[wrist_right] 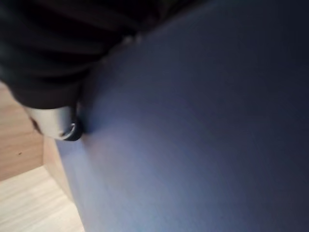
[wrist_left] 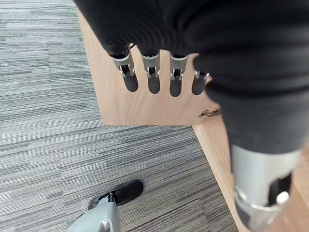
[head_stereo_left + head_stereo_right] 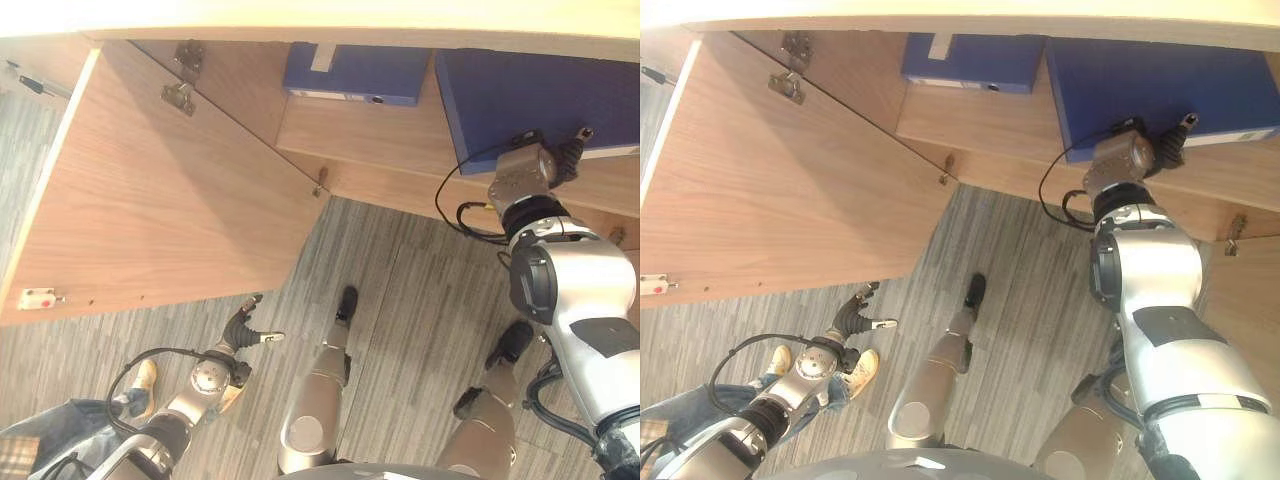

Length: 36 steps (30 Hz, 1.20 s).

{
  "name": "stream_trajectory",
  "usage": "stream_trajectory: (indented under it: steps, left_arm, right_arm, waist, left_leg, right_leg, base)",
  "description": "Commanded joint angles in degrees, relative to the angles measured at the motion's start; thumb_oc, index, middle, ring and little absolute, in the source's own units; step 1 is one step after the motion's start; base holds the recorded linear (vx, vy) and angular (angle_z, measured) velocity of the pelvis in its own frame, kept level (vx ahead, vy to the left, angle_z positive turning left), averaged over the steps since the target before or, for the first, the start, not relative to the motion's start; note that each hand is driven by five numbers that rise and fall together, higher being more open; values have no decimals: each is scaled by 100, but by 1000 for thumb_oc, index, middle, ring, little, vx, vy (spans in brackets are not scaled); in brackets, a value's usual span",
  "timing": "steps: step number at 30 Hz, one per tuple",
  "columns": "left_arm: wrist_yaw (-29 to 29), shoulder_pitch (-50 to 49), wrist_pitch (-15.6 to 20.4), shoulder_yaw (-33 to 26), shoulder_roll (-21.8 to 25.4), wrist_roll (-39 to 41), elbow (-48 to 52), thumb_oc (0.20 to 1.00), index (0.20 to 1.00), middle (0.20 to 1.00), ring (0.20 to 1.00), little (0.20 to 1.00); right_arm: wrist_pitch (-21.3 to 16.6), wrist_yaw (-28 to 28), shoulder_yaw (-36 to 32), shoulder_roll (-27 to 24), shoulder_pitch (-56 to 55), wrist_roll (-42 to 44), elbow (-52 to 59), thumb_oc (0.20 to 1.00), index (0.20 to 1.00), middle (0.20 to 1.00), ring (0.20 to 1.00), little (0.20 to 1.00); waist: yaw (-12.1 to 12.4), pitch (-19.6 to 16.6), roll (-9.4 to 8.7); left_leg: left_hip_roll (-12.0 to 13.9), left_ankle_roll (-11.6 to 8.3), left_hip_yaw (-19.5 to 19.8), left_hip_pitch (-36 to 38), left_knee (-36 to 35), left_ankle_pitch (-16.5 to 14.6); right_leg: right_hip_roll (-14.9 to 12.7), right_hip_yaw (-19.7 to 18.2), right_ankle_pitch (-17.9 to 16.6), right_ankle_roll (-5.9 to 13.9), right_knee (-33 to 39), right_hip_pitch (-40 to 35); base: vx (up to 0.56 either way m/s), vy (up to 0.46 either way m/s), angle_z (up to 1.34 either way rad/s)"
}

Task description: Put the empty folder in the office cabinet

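Observation:
A large blue folder is held just above the wooden shelf of the office cabinet, on its right side. My right hand is at the folder's near edge, shut on it. In the right wrist view the thumb presses on the blue folder's face, and the other fingers are hidden behind it. My left hand hangs low over the carpet, open and holding nothing, its fingers straight.
A second blue folder lies further left on the shelf. The cabinet door stands wide open on the left, with hinges on its inner side. A person's shoe and jeans show on the carpet at the lower left.

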<state>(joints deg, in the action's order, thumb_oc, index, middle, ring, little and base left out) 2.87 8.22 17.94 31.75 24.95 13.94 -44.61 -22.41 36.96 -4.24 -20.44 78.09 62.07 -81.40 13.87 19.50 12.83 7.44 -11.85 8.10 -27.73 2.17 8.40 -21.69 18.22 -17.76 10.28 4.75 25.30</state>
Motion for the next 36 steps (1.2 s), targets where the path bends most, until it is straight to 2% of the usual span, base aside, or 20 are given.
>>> stream_trajectory:
  steps: [1,2,5,8,13,16,18,21,24,32,36]
  left_arm:
    - [-109,-191,-99,449,383,149,-156,1000,1000,1000,1000,1000]
    - [-103,-275,-69,465,387,112,-152,1000,1000,1000,1000,1000]
    - [-151,-316,-11,585,353,44,-149,1000,1000,1000,1000,1000]
    - [-167,-337,-13,599,317,8,-151,1000,1000,1000,1000,1000]
    - [-262,-448,-45,481,350,28,-117,1000,1000,1000,1000,1000]
    - [-268,-451,-47,471,346,40,-104,1000,1000,1000,1000,1000]
    - [-333,-496,-85,387,368,63,-44,1000,1000,1000,1000,1000]
    - [-363,-516,-129,344,397,70,-5,1000,1000,1000,1000,1000]
    - [-410,-541,-212,324,430,135,90,1000,1000,1000,1000,1000]
    - [-471,-633,-294,342,511,141,311,1000,1000,1000,1000,1000]
    - [-493,-647,-336,288,505,166,279,1000,1000,1000,1000,1000]
  right_arm:
    - [-206,-3,232,-537,261,-29,236,200,200,200,200,200]
    - [-172,17,277,-676,303,-20,240,200,200,200,200,200]
    - [-58,-53,470,-1033,422,5,248,200,200,200,200,200]
    - [71,-149,624,-1199,569,-24,189,200,200,200,200,200]
    - [367,-274,1325,-1330,1094,-225,5,200,200,200,200,200]
    - [400,-288,1401,-1340,1148,-255,-22,200,200,200,200,200]
    - [542,-301,1669,-1373,1367,-355,-106,200,200,200,200,200]
    - [543,-268,1680,-1460,1505,-202,-209,200,200,200,200,200]
    - [444,45,1601,-1658,1649,147,-338,200,200,200,200,200]
    - [79,730,1241,-1927,1681,811,-394,200,200,200,200,200]
    - [20,1034,1147,-1888,1650,775,-311,200,200,200,200,200]
  waist:
    - [312,-77,-63]
    - [378,-49,14]
    - [366,7,205]
    - [371,-2,278]
    - [514,-8,367]
    - [513,4,372]
    - [520,35,428]
    - [549,28,443]
    - [594,-6,472]
    - [621,-87,530]
    - [573,-99,509]
  left_leg:
    - [116,141,-100,451,46,-859]
    - [111,138,-77,431,41,-887]
    - [13,149,64,263,49,-788]
    - [-23,142,80,212,-25,-725]
    - [161,152,-76,101,-248,-621]
    - [190,143,-88,94,-277,-586]
    - [324,126,-90,134,-465,-491]
    - [397,109,-70,150,-565,-443]
    - [536,50,-1,146,-695,-373]
    - [661,7,56,76,-717,-384]
    - [693,-2,48,44,-717,-373]
  right_leg:
    - [-240,-468,247,472,-44,-16]
    - [-234,-471,301,472,-54,2]
    - [-296,-618,291,472,-113,143]
    - [-302,-729,344,464,-222,312]
    - [-173,-1023,672,385,-821,1042]
    - [-147,-1068,726,372,-917,1135]
    - [-32,-1209,992,318,-1362,1514]
    - [27,-1241,1174,279,-1663,1719]
    - [120,-1229,1430,255,-2115,2037]
    - [254,-1235,1785,217,-2739,2485]
    - [288,-1240,1880,203,-2953,2636]
  base:
    - [0,0,0]
    - [0,0,0]
    - [0,0,0]
    - [41,46,23]
    - [59,-15,-6]
    - [30,-33,-22]
    - [69,-67,-16]
    - [36,-57,-10]
    - [50,-74,-4]
    - [35,-46,5]
    - [13,-16,2]
